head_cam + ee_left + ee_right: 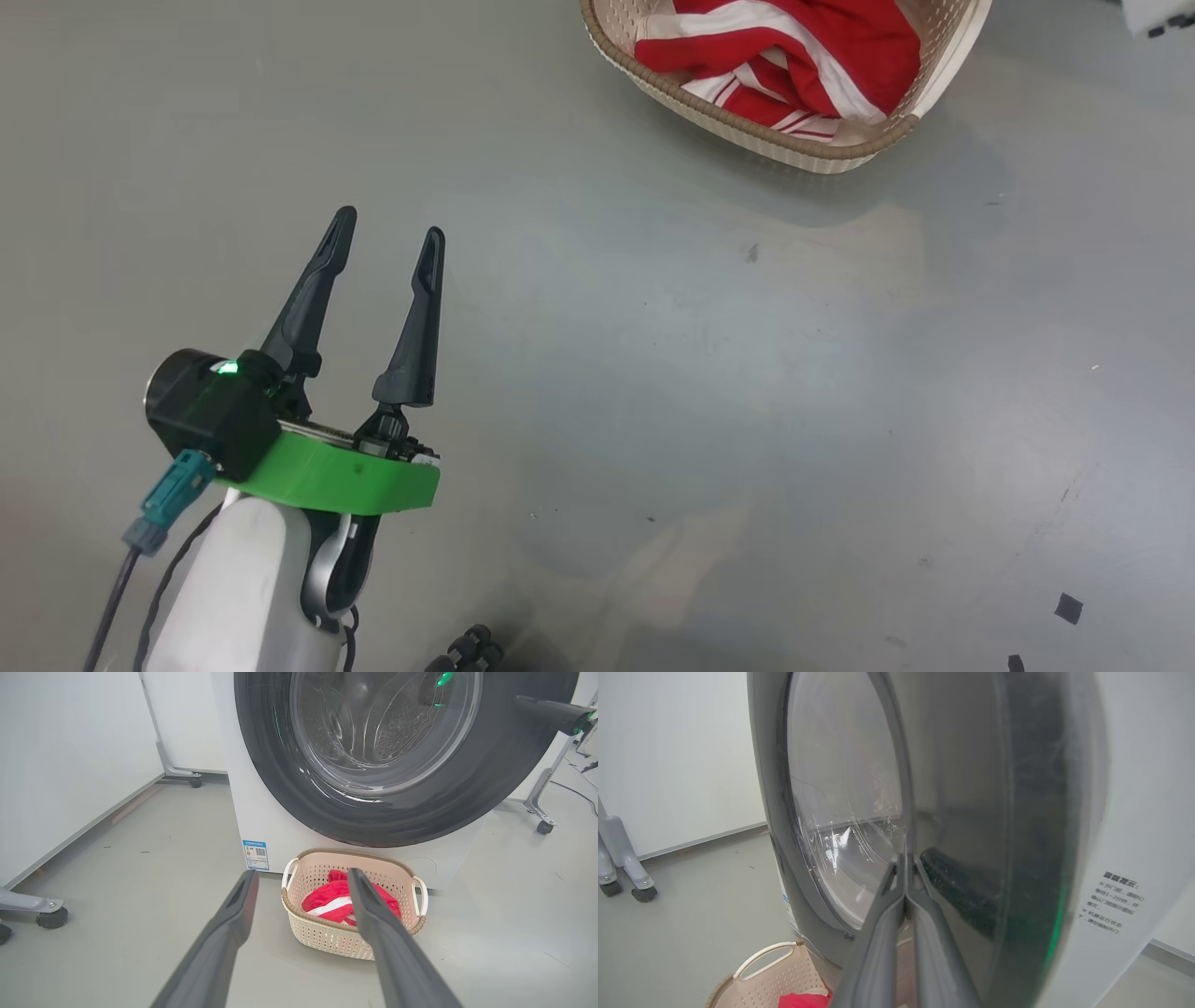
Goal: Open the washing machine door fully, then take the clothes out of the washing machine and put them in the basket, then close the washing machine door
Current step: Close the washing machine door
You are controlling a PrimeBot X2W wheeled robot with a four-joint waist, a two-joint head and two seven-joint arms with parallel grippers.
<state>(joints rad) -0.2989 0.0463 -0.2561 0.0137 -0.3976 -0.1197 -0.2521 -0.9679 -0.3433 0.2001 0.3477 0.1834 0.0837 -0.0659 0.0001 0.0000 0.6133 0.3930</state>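
- The washing machine door lies flat against the front of the washing machine, its wide black rim ringing the clear glass bowl. I cannot tell whether it is latched.
- The right end effector is fully closed, its two fingers pressed together with nothing between them. The tips sit on the door's glossy black rim just beside the edge of the glass, and seem to touch it.
- The clothes, red with white stripes, lie heaped inside the basket.
- The basket stands on the floor just in front of the machine's foot, below the door.
- A blue label sits low on the machine's white front, near one of the basket's loop handles.
- The left end effector is spread wide and holds nothing. It hovers over bare floor well apart from the basket, with its fingers pointing toward it.
- Grey stand legs on castors rest on the floor to either side of the machine, near the white walls.
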